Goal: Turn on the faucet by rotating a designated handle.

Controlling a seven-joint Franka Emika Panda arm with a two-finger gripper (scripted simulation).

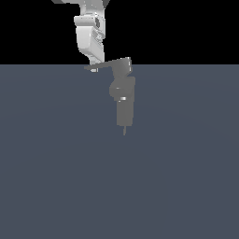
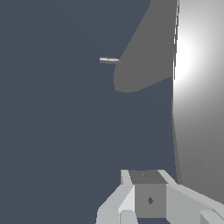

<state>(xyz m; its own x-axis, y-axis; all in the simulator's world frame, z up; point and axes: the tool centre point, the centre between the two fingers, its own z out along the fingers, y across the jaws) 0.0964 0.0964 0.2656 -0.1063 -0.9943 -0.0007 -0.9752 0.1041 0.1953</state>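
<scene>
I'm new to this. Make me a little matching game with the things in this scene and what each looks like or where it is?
Things:
1. tool
2. handle
3. faucet
4. bottom pin

Descriptions:
A. boxy grey upright body
B. glossy white, coming down from above
C. thin spike under the body
D. flat grey lever sticking sideways from the top block

Pairs: 1-B, 2-D, 3-A, 4-C

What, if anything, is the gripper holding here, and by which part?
Nothing. The gripper sits at the pointed end of the faucet's handle, but neither view shows its fingers closed on it.
</scene>
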